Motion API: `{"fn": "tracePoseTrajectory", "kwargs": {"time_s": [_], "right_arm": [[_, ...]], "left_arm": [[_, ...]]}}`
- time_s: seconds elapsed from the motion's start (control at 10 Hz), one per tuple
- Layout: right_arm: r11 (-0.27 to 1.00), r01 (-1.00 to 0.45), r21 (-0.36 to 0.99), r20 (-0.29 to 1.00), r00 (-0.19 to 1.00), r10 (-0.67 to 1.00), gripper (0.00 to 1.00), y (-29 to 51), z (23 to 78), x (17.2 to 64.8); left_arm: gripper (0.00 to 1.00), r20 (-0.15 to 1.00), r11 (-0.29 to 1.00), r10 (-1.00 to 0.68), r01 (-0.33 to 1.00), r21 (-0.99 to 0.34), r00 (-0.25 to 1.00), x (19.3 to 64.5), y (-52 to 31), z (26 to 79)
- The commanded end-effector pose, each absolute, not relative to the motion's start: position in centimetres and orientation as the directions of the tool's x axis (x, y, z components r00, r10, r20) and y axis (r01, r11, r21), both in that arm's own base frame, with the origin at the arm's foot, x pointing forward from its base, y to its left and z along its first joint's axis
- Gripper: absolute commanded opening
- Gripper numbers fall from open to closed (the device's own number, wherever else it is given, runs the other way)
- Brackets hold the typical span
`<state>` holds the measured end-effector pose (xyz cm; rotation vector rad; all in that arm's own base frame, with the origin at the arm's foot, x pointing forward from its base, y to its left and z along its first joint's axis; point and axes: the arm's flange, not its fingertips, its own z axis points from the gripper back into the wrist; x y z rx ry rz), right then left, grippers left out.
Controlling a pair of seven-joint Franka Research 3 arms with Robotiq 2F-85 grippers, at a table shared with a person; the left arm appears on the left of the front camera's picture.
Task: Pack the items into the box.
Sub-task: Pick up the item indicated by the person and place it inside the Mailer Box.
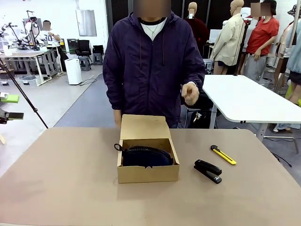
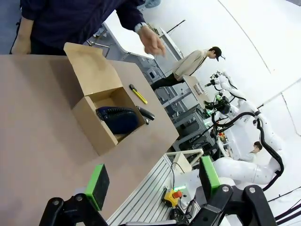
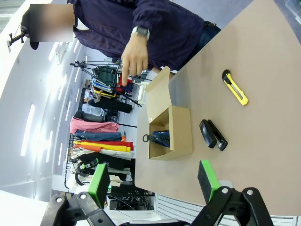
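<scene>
Front view: the brown cardboard box sits about mid-desk. Its lid flap is open and stands up on the far side, toward the person. The navy ribbed zip pouch is already inside the box, and its little loop pokes out over the left rim. The black stapler lies on the desk just right of the box, not touching it. The yellow-and-black utility knife is a bit farther right and closer to the person. The person wears a dark purple jacket and stands at the far edge with a raised hand in the air; I can't make out anything in it. Their other hand hangs down by the flap's left corner.

Left wrist view: the left jaws are spread wide, with the left arm's green pads well apart and nothing between them. They hang above the desk, well away from the box. The box shows beyond them with the pouch in it, and the stapler and knife are on its far side.

Right wrist view: same deal. The right jaws are wide and empty, with the right arm's green pads far apart. The stapler lies next to the box, with the knife farther out on the bare desk. All of it is well clear of the jaws.
</scene>
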<state>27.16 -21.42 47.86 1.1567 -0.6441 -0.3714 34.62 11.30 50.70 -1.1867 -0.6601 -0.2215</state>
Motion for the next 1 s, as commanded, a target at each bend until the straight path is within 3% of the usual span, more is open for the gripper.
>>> {"fn": "tracePoseTrajectory", "kwargs": {"time_s": [0.0,0.9], "right_arm": [[0.359,-0.085,0.929,0.297,0.751,-0.59,1.0,-21.32,48.01,27.4],[0.371,-0.052,0.927,0.276,0.764,-0.582,1.0,-21.42,47.86,27.16]], "left_arm": [[1.0,0.574,0.372,0.161,0.489,-0.789,0.803,34.35,11.72,50.99],[1.0,0.574,0.372,0.161,0.489,-0.789,0.803,34.35,11.72,50.99]]}}
